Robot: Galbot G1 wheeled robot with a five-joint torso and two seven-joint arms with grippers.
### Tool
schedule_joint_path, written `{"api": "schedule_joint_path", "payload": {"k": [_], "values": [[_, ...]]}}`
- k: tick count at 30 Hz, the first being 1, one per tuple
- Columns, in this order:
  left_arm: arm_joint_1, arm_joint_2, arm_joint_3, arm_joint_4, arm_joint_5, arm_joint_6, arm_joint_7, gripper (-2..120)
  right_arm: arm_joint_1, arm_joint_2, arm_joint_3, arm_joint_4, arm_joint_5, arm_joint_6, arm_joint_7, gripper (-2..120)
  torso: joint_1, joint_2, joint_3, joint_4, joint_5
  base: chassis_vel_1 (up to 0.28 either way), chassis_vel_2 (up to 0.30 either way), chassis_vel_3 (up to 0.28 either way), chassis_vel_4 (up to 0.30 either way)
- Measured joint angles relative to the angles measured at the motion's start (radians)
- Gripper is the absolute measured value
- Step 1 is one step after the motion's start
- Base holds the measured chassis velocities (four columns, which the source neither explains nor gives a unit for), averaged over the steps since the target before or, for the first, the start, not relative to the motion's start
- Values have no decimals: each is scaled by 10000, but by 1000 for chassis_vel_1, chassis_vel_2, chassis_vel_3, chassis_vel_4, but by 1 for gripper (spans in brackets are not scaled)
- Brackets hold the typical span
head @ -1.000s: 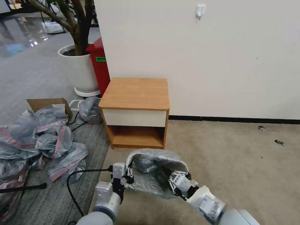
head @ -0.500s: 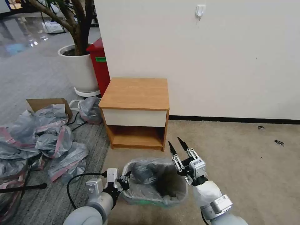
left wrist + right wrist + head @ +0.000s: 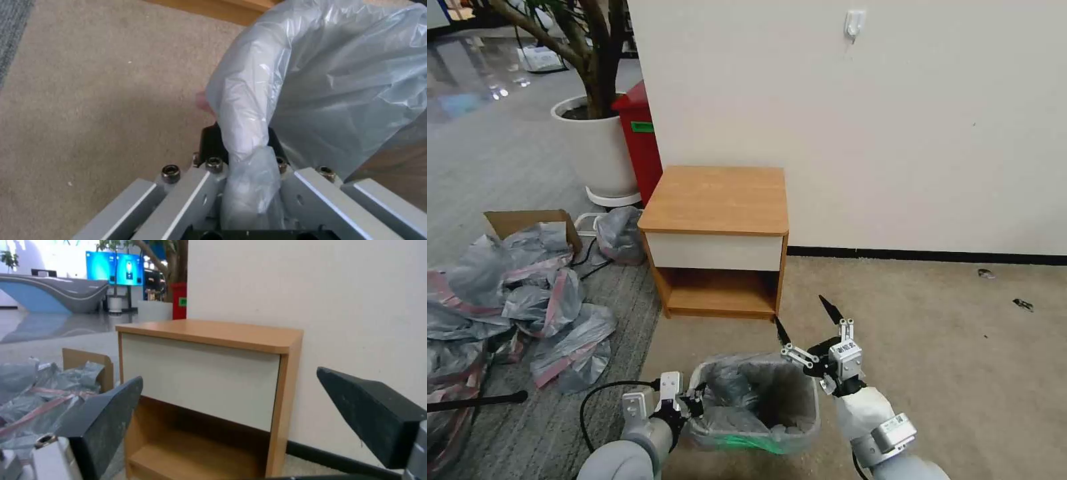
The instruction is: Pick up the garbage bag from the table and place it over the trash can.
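The garbage bag (image 3: 740, 400) is thin grey plastic, half transparent, crinkled and a little glossy; in the left wrist view its film (image 3: 320, 83) shows soft shiny folds. The trash can (image 3: 740, 443) under it looks like smooth plastic. The table (image 3: 717, 199) has a smooth wood-look top with a mild sheen and a plain matt white drawer front. The left gripper (image 3: 242, 146) has brushed pale metal plates with dark steel screws. The right gripper (image 3: 805, 320) has matt black fingers (image 3: 369, 410) with a dull, slightly scuffed surface. The carpet (image 3: 947, 347) is beige, matt and rough.
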State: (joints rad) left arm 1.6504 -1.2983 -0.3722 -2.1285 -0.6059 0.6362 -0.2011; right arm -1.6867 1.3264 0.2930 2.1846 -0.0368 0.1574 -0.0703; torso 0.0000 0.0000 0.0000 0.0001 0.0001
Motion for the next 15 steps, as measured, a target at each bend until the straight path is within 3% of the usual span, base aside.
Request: {"api": "schedule_joint_path", "payload": {"k": [15], "values": [[-1, 155, 11, -52, 694, -457, 385, 57, 10, 2, -73, -66, 41, -12, -51, 100, 0, 0, 1, -1, -3, 0, 0, 0, 0]]}}
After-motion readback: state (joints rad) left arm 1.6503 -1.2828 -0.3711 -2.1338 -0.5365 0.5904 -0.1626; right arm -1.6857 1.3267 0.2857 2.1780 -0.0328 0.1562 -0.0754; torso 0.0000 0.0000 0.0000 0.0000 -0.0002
